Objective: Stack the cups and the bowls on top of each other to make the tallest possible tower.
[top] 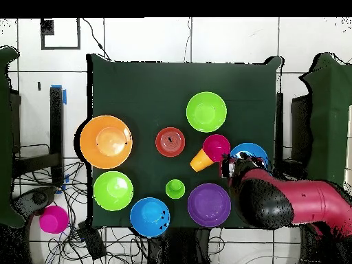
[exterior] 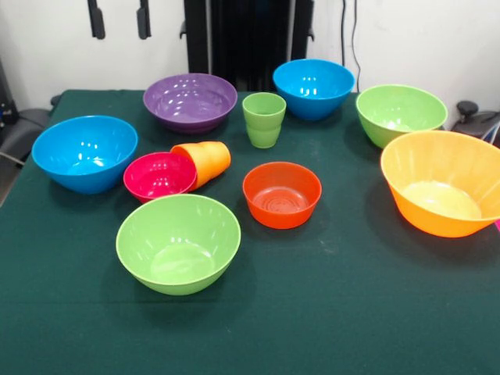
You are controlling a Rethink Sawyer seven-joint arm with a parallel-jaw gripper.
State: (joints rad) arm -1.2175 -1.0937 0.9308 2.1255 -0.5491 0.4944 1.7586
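Eight bowls (exterior: pixel 179 242), two cups (exterior: pixel 264 119) on table (exterior: pixel 328 312); hand (exterior: pixel 119 19) fingers apart

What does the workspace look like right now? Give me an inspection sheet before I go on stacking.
Surface: green cloth table, flat, no spills seen.
Job's things: orange cup on its side against the magenta bowl; green cup upright; blue bowls, green bowls, purple bowl, large orange bowl and orange-red bowl standing apart; nothing stacked.
Clutter: magenta round object on the floor, off the table.
End effector: open, raised, holding nothing.
Cables: loose cables on the floor beside the table.
Surroundings: tiled floor; black equipment around the table.
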